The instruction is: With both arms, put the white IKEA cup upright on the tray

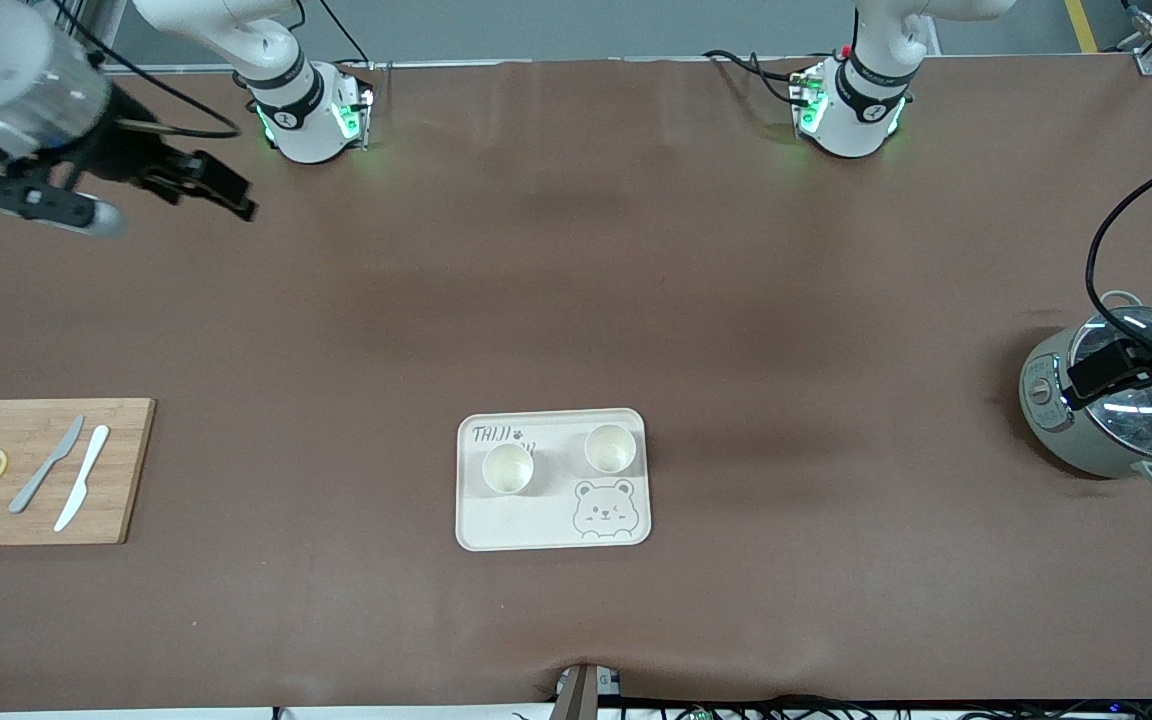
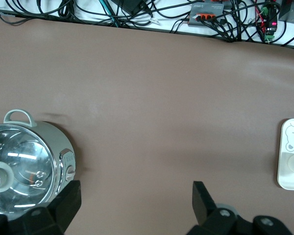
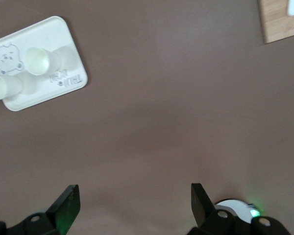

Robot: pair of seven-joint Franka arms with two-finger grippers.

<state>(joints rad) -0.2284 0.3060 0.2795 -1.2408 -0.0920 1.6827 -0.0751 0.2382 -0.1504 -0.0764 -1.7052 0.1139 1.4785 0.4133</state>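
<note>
The cream tray [image 1: 536,520] with the bear drawing lies mid-table, near the front camera. Two white cups stand upright on it, one [image 1: 508,468] toward the right arm's end and one [image 1: 610,448] toward the left arm's end. The right wrist view shows the tray [image 3: 44,95] and both cups [image 3: 39,59] [image 3: 0,85]. My right gripper [image 1: 234,195] is open and empty, high over the table near the right arm's base, apart from the tray; its jaws [image 3: 134,196] stand wide. My left gripper [image 1: 1131,375] is open and empty over the pot; it also shows in the left wrist view [image 2: 135,196], with the tray's edge [image 2: 291,169] at the side.
A grey pot with a glass lid [image 1: 1086,440] stands at the left arm's end, also in the left wrist view [image 2: 24,166]. A wooden cutting board [image 1: 121,470] with lemon slices and two knives lies at the right arm's end; its corner shows in the right wrist view [image 3: 279,24].
</note>
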